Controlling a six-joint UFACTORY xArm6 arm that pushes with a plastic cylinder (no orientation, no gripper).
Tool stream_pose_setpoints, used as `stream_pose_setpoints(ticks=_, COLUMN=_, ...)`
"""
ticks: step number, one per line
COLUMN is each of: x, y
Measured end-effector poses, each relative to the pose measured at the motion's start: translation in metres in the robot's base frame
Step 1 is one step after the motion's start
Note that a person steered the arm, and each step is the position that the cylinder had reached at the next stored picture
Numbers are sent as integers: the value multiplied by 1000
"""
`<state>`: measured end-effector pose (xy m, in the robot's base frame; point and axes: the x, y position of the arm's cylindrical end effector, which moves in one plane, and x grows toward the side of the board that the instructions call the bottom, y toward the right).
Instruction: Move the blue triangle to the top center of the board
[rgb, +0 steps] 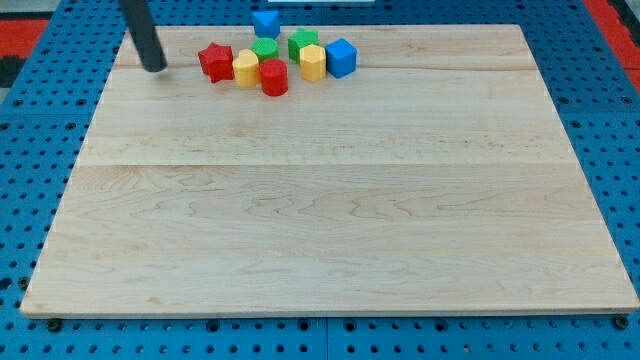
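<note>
Bare worktop (330, 230) is lying nearest. No fingers are fitted; my tip (155, 68) is being held left of the red star (215, 61). Being already perched at the top edge, the blue triangle (266, 23) could be knocked off-board.

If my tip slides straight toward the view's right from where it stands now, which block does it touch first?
Probably the red star. My tip stands to its left, apart from it, at about the same height in the view; the yellow block lies just behind.

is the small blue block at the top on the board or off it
On the board: the small blue block sits at the wooden board's top edge, apart from the cluster.
</note>
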<state>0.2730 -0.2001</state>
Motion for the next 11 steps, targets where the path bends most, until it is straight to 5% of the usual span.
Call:
stream_pose_setpoints(ticks=1, x=17, y=100)
stream_pose_setpoints(ticks=3, x=-15, y=-38)
stream_pose_setpoints(ticks=4, x=-72, y=26)
stream_pose_setpoints(ticks=7, x=-69, y=195)
stream_pose_setpoints(ticks=11, x=-68, y=193)
